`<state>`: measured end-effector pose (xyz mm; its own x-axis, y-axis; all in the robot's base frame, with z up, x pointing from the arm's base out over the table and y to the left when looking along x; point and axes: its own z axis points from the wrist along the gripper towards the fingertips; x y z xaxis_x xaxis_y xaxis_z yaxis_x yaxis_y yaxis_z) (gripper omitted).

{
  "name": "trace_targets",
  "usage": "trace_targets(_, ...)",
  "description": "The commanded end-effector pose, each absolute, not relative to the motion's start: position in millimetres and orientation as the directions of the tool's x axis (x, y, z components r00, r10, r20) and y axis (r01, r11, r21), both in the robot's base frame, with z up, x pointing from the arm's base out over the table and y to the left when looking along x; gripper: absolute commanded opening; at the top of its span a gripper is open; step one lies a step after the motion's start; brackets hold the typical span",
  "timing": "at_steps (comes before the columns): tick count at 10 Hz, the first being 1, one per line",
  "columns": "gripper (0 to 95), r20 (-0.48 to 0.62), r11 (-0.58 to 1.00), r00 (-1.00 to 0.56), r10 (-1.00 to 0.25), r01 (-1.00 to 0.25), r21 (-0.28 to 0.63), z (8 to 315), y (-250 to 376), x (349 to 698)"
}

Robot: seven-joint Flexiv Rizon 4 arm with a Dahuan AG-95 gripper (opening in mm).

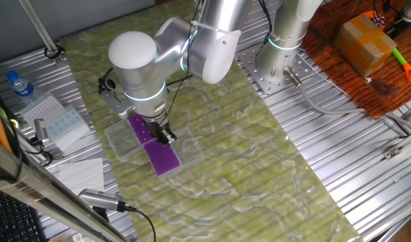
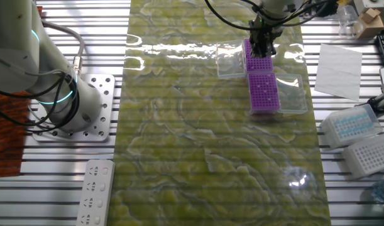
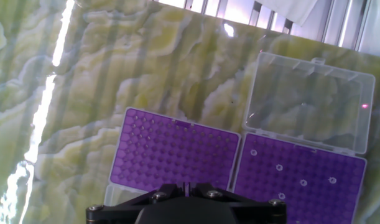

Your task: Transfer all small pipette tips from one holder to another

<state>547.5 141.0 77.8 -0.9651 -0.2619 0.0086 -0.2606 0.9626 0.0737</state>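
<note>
Two purple tip holders lie side by side on the green mat. In the hand view the left holder point(image 3: 174, 152) shows only bare holes. The right holder point(image 3: 298, 180) carries several small pipette tips point(image 3: 278, 167), seen as pale dots. Its clear lid point(image 3: 308, 102) lies open beyond it. My gripper point(image 3: 188, 186) hangs low over the near edge of the left holder, with the jaws almost together round a thin pale sliver; I cannot tell what it is. The other fixed view shows the gripper point(image 2: 262, 53) over the far holder point(image 2: 257, 63), with the tip-bearing holder point(image 2: 264, 93) nearer.
Two more tip boxes point(image 2: 349, 122) point(image 2: 371, 154) and a paper sheet point(image 2: 339, 63) lie right of the mat. A second arm's base point(image 2: 85, 103) and a power strip point(image 2: 94, 191) sit on the left. A water bottle point(image 1: 20, 86) and a cardboard box point(image 1: 365, 42) stand off the mat.
</note>
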Motion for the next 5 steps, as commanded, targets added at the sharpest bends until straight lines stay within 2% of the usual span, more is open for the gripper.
trace_targets(1,0.0,0.009,0.963,-0.966,-0.260,-0.259,0.073,77.5,141.3,546.9)
trace_targets(5,0.0,0.008,0.964,-0.966,-0.257,-0.256,0.075,76.1,141.9,545.2)
